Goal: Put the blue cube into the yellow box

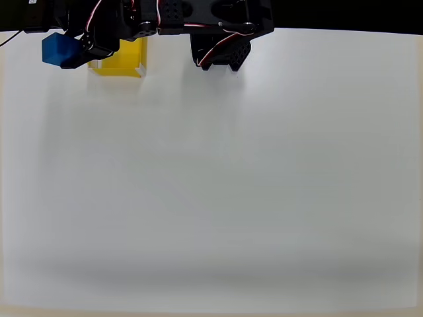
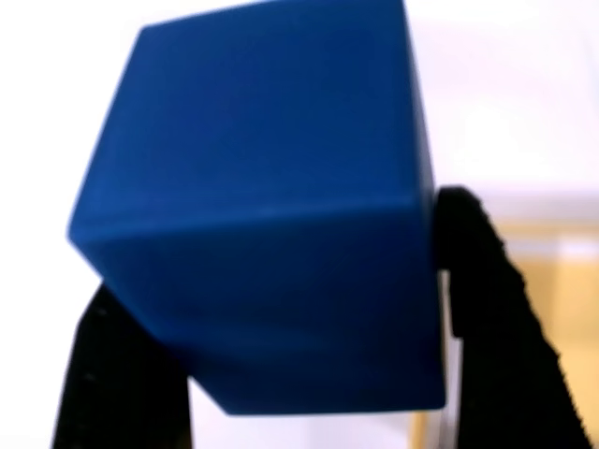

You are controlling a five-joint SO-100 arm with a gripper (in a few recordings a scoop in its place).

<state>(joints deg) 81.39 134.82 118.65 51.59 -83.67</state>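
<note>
The blue cube (image 2: 257,201) sits clamped in my gripper (image 2: 290,355); in the wrist view it is tilted, one edge at the bottom, and each of my two black fingers (image 2: 496,318) presses against a side of it, so my jaws are closed only as far as the cube's width allows. In the overhead view the blue cube (image 1: 59,50) is near the far left corner of the desk (image 1: 211,185), close to the far edge, with my gripper (image 1: 78,50) gripping its right side. The cube is lifted above the surface.

Just to the right of the cube in the overhead view is the yellow box (image 1: 122,61), also at the far edge; my arm (image 1: 165,16) covers its far part, and its near yellow wall is visible. In the wrist view a strip of the yellow box (image 2: 571,290) shows to the right, behind my right finger. The cube is beside the box, not in it
</note>
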